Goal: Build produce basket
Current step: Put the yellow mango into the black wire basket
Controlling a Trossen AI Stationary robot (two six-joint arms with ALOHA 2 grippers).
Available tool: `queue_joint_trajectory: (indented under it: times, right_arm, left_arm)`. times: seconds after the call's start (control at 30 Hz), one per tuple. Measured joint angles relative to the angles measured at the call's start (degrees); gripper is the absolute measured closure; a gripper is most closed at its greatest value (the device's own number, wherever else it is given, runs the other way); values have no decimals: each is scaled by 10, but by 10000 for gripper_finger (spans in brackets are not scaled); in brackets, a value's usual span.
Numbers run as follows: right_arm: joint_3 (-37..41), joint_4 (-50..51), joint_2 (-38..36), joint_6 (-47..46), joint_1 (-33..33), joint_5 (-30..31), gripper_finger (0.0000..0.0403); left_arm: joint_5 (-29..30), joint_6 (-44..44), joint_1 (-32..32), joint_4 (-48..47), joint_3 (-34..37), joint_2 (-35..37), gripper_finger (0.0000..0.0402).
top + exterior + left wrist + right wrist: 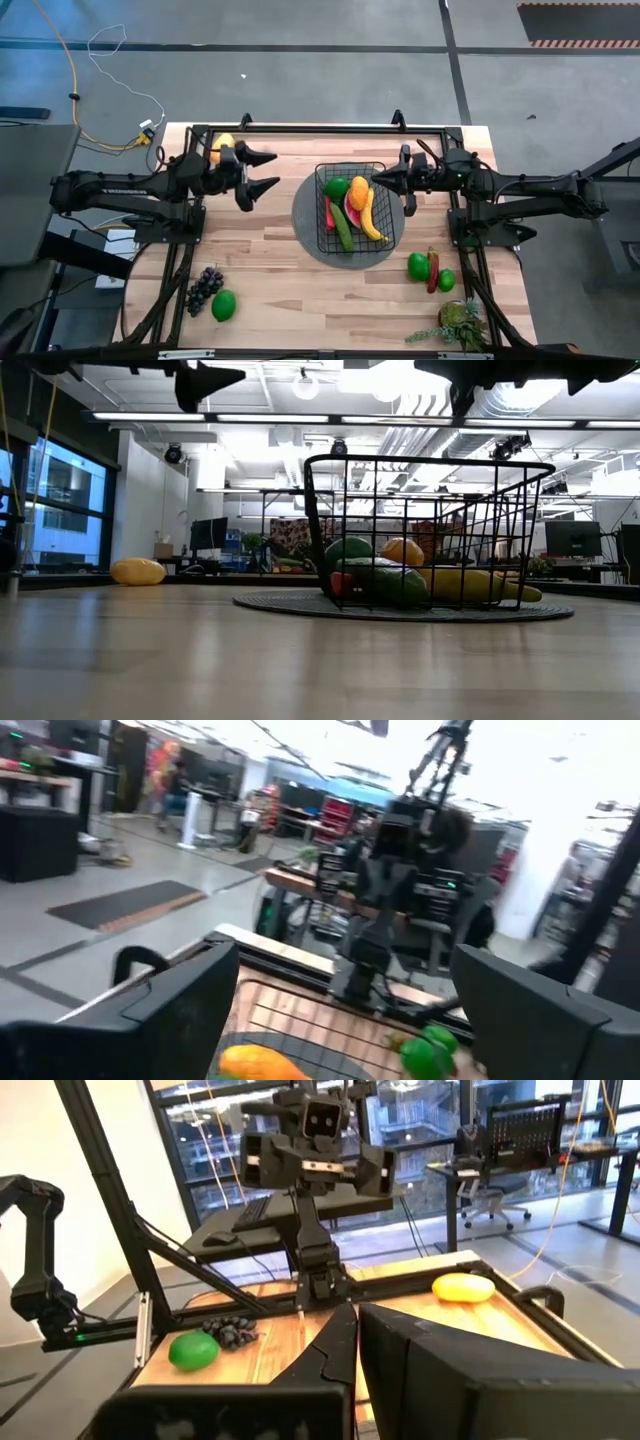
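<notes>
The black wire basket (384, 226) stands on a round dark grey mat (308, 228) at the table's middle. It holds a banana (372, 218), an orange (358, 188), a green fruit (337, 186), a watermelon slice (352, 212), a cucumber (342, 230) and a red chili (329, 213). My left gripper (265, 172) is open and empty, raised to the left of the basket. My right gripper (392, 193) is shut and empty, raised over the basket's right side. The low view shows the basket (430, 510) resting on the mat, with both grippers high above it.
Purple grapes (205, 288) and a green fruit (224, 304) lie near the front left. Two green fruits (418, 265) (446, 280) and a red chili (432, 272) lie front right, by a leafy plant (458, 325). A yellow fruit (222, 145) lies at the far left.
</notes>
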State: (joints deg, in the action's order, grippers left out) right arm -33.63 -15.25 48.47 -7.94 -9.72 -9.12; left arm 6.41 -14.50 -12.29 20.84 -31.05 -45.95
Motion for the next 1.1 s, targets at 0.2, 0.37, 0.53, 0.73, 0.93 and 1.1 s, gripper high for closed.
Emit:
queue_joint_trajectory:
  times: [0.2,0.37,0.53,0.73,0.93,1.1]
  right_arm:
    - [0,21,0,4,0,0,402]
    - [0,27,0,4,0,0,402]
    - [0,27,0,4,0,0,402]
    - [0,26,0,4,0,0,402]
    - [0,26,0,5,0,0,402]
    - [0,26,0,5,0,0,402]
  left_arm:
    - [-32,0,0,-8,0,-1,51]
    - [-32,12,0,-13,0,-1,51]
    - [-32,12,0,-13,0,-1,51]
    - [-29,12,0,-13,0,-1,51]
    - [-27,12,0,-13,0,-1,51]
    - [-23,11,0,-13,0,-1,51]
